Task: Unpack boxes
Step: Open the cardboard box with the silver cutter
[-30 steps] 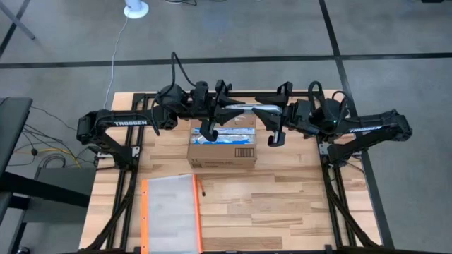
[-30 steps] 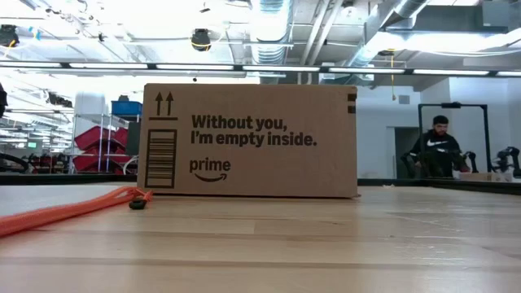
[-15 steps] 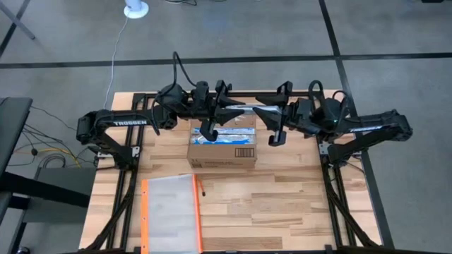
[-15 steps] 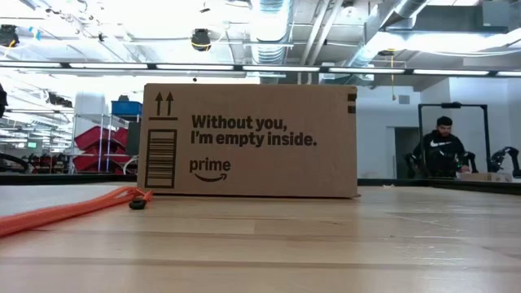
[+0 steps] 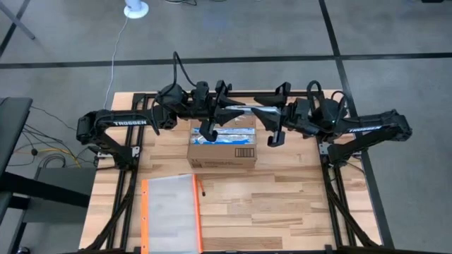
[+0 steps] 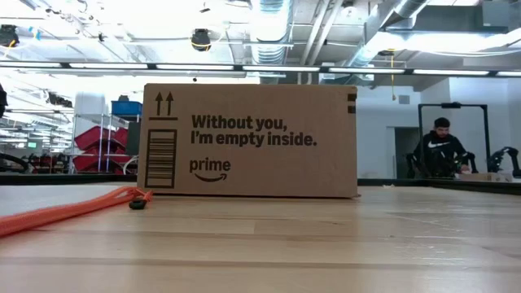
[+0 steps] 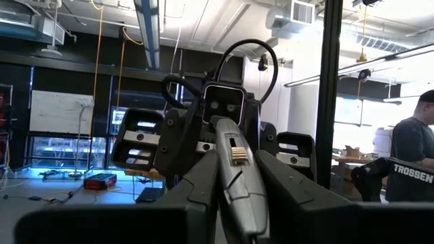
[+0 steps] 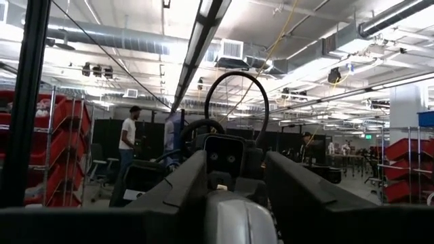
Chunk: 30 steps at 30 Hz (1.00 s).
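Note:
The brown cardboard box [image 5: 222,145] stands on its bottom on the wooden table [image 5: 282,197], at the middle of the far half. Blue-and-white tape runs along its top, and its near face [image 6: 248,140] carries black print and a barcode. Both arms hang level above the box's far edge, pointing at each other. My left gripper [image 5: 248,111] and my right gripper [image 5: 237,111] hold a silver-grey utility knife between them, tip to tip, well above the box. Each wrist view shows the other arm's gripper straight ahead between its own fingers.
A clear pouch with an orange edge [image 5: 171,212] lies flat at the near left; its orange edge [image 6: 65,211] shows low in the low view. The table's near right is bare wood. People stand in the room beyond the table [image 6: 440,148].

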{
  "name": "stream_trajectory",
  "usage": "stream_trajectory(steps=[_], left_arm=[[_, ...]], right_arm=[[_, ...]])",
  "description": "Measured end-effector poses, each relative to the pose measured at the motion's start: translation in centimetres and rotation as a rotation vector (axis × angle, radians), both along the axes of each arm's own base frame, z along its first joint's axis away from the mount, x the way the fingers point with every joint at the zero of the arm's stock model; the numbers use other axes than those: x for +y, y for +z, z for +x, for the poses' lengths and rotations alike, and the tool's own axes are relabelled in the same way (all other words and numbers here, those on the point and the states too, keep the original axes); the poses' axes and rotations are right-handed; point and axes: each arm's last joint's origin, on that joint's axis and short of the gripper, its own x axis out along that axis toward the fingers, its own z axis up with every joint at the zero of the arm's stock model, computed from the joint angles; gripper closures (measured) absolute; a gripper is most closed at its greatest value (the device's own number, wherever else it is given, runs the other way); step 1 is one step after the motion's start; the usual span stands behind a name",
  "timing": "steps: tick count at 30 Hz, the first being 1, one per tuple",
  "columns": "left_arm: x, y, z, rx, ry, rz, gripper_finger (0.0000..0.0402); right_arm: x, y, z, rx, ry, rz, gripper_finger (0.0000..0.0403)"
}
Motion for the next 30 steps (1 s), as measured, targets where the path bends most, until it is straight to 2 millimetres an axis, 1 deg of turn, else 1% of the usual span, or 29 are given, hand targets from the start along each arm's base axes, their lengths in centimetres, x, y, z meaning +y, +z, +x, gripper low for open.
stream_trajectory(steps=[9,24,27,30], left_arm=[[0.0,0.02,-0.01,-0.003,0.003,0.007,0.0342],[0.0,0.0,0.0,-0.003,0.003,0.011,0.0342],[-0.01,0.0,-0.01,-0.003,0.001,0.012,0.0342],[0.0,0.0,-0.01,-0.003,0.001,0.012,0.0342]], right_arm=[[0.01,-0.14,0.15,0.004,0.016,0.031,0.0269],[0.03,-0.63,0.39,0.057,0.027,0.048,0.027],[0.04,-0.69,0.42,0.064,0.03,0.046,0.0275],[0.05,-0.75,0.45,0.07,0.03,0.046,0.0289]])
